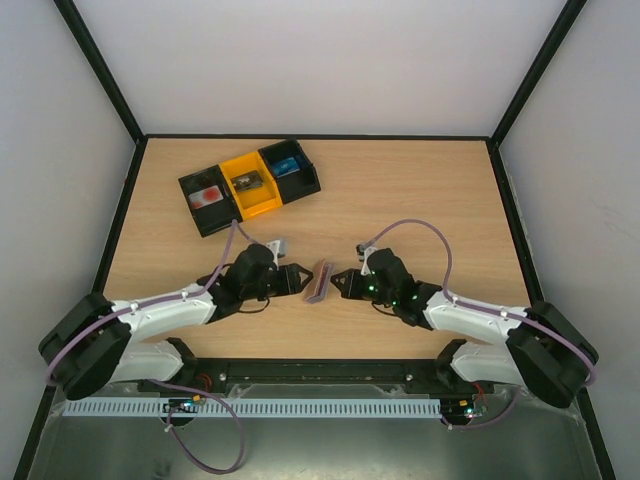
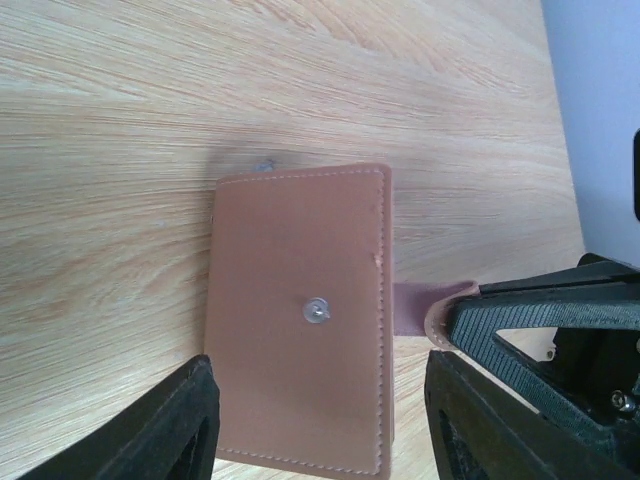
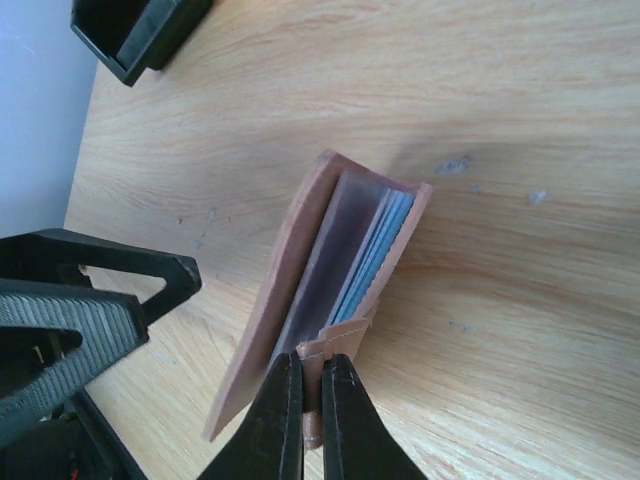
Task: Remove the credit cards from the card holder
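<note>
Between the two claws, the card holder [image 1: 319, 281] is held up above the table [image 1: 430, 200] by the right claw. One broad brown face, bearing a snap stud [image 2: 317, 310], is turned to the left claw. The gaping side is turned to the right claw.

Right claw [image 3: 312, 395]: jaws closed tight, pinching the holder's closing strap, which sticks out from the middle of its side. It has leather only in its grip, no card.

Left claw [image 2: 322, 375]: jaws apart, one finger on either side of the holder's face, gripping nothing. Whether the finger at the holder's outer edge touches it cannot be told. The other finger stands clear of the holder, just beside the right claw's tip.

Contents: the credit cards [image 3: 385, 245] show as a stack of pale blue edges inside the holder, directly ahead of the right claw's fingertips. Their number cannot be told.

Progress, as judged: the holder is held up and parted enough to expose the cards. No card is drawn out, and none lies on the table near either claw. The whole of the extraction is left to do. A row of bins [image 1: 250, 185] sits well beyond the left claw.
</note>
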`<state>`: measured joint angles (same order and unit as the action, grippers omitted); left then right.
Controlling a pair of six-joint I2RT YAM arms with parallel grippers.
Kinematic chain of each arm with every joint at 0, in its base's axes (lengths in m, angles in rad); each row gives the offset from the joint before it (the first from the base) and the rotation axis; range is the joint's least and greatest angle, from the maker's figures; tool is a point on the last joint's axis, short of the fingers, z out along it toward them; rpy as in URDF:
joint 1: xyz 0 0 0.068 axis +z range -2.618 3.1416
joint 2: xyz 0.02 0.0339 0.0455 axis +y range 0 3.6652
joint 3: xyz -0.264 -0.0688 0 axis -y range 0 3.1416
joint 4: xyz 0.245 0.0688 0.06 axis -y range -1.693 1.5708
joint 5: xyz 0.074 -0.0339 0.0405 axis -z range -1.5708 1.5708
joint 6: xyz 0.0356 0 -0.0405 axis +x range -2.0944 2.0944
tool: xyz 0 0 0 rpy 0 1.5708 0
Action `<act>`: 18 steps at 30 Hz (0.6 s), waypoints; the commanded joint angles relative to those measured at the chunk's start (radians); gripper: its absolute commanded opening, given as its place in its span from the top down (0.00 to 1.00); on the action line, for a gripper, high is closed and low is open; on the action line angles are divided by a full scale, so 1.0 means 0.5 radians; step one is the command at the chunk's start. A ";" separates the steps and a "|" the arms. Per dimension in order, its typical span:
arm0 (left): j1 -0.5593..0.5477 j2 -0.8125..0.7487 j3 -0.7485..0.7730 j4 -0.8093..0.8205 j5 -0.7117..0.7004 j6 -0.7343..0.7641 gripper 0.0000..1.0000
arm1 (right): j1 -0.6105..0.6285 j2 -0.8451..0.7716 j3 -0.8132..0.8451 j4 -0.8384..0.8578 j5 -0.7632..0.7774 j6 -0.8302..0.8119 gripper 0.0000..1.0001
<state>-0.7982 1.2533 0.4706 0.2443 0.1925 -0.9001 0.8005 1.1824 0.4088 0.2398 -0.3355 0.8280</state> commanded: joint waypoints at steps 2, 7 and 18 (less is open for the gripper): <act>0.005 -0.034 -0.012 -0.193 -0.124 0.049 0.40 | 0.010 0.082 -0.033 0.136 -0.043 0.097 0.98; 0.004 -0.023 -0.034 -0.135 -0.048 0.080 0.37 | 0.010 -0.014 -0.025 0.071 -0.008 0.028 0.98; 0.006 -0.085 -0.056 -0.075 -0.018 0.076 0.31 | 0.010 -0.068 0.023 0.015 0.029 -0.054 0.98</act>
<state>-0.7979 1.2049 0.4561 0.1947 0.1787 -0.8780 0.8009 1.1305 0.3992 0.2768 -0.3584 0.8371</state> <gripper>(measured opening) 0.680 0.024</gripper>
